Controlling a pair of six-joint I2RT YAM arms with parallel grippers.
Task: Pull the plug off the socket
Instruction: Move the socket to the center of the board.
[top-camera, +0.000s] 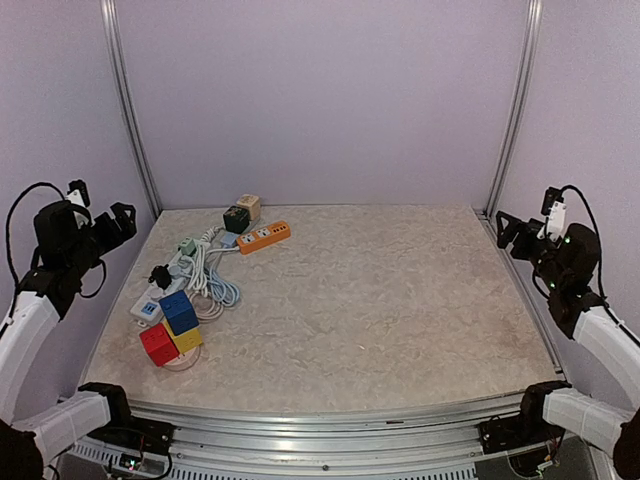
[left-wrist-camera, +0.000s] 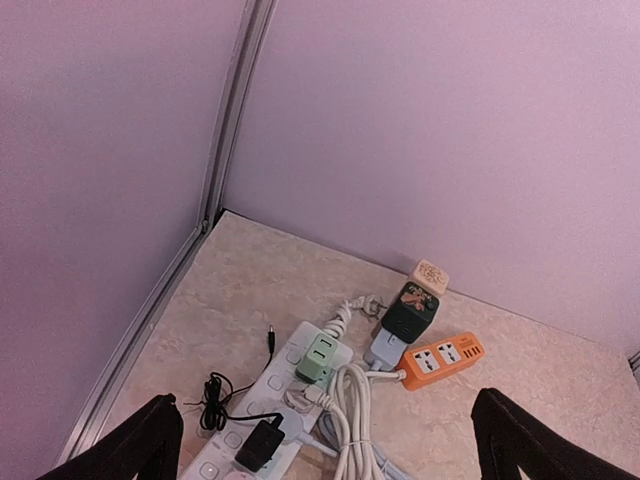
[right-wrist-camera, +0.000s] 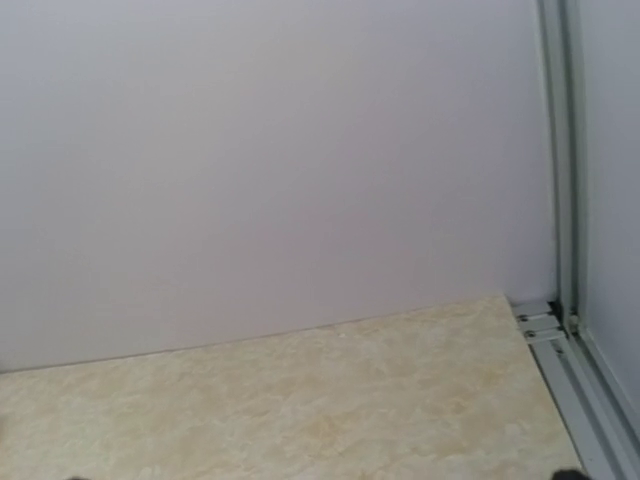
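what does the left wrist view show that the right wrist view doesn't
Only the left wrist: the white power strip with a green plug in it and a black adapter near its end, the orange strip, the dark green cube socket, white cables, and its own open fingers. Only the right wrist: the corner bracket at the table's edge. Both: marbled tabletop, lilac wall, a metal upright.

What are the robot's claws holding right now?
Nothing. The left claw and the right claw are both open and empty, up at the sides, far from the white power strip.
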